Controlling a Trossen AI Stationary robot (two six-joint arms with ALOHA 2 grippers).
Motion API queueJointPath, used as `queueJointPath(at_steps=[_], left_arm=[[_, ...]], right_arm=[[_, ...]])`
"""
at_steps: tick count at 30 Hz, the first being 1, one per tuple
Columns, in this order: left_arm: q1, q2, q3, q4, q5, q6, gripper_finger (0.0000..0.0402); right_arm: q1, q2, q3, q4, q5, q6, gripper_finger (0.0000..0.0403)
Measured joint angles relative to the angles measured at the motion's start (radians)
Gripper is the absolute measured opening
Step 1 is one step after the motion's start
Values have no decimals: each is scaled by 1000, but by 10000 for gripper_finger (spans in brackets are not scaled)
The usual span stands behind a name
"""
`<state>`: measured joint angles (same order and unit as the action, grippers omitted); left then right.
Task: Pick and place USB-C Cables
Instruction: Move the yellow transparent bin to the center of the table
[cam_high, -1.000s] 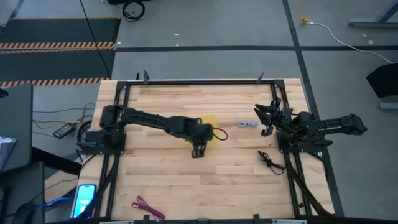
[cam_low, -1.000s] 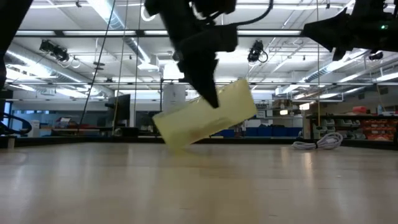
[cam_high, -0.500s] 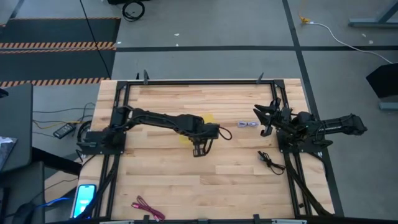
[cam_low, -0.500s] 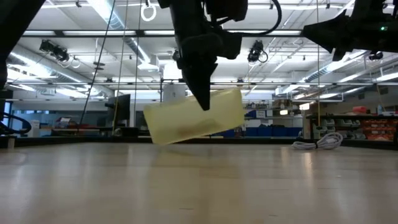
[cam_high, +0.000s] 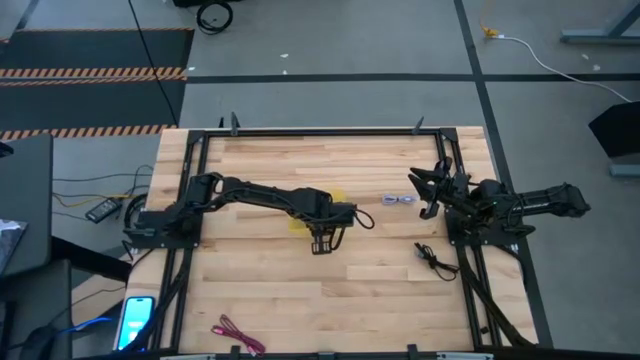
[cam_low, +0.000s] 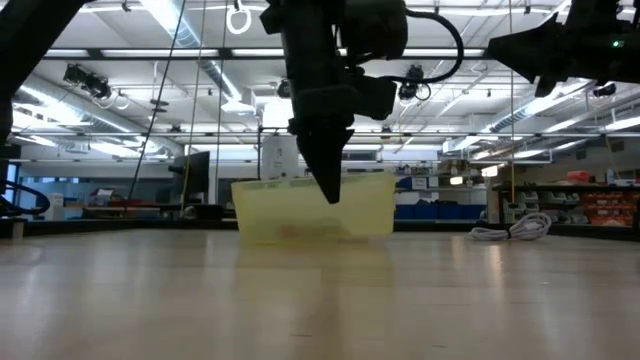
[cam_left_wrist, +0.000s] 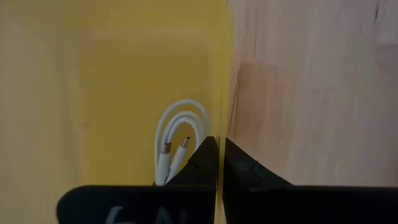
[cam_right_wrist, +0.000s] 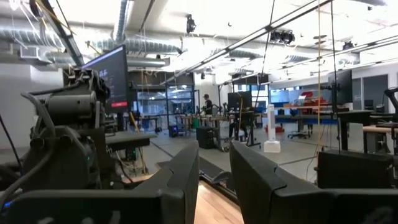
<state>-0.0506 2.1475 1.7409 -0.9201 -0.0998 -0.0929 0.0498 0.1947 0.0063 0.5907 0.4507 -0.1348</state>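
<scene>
Seen from above, the left arm covers most of the yellow bin at mid-table. In the left wrist view, the white USB-C cable inside runs partly behind the dark fingers. The magenta cable nears the table's near edge.

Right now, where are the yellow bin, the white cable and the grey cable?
yellow bin (cam_low: 270, 210): low view, on its front wall, left of the arm.
white cable (cam_left_wrist: 180, 124): left wrist view, on the top of its loop, inside the bin.
grey cable (cam_high: 398, 200): high view, on the bundle's middle, on the table.
</scene>
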Motion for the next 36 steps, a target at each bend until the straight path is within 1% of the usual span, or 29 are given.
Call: queueJointPath(at_steps=[3, 7, 12, 22, 26, 30, 33, 36], left_arm=[[2, 0, 6, 15, 1, 8, 5], [1, 0, 5, 54, 38, 36, 5], [0, 0, 4, 50, 49, 39, 6], [0, 0, 3, 56, 54, 34, 58], [1, 0, 3, 56, 53, 32, 69], [2, -13, 3, 54, 53, 35, 72], [4, -32, 47, 5, 47, 76, 72], [5, -62, 127, -44, -4, 108, 73]], right_arm=[[0, 0, 0, 0, 0, -12, 98], [0, 0, 0, -1, 0, -27, 98], [0, 0, 0, -1, 0, -38, 98], [0, 0, 0, -1, 0, -44, 98], [0, 0, 0, -1, 0, -44, 98], [0, 0, 0, -9, 0, -44, 98], [0, 1, 0, -28, 0, -44, 98], [0, 1, 0, -61, 0, -44, 98]])
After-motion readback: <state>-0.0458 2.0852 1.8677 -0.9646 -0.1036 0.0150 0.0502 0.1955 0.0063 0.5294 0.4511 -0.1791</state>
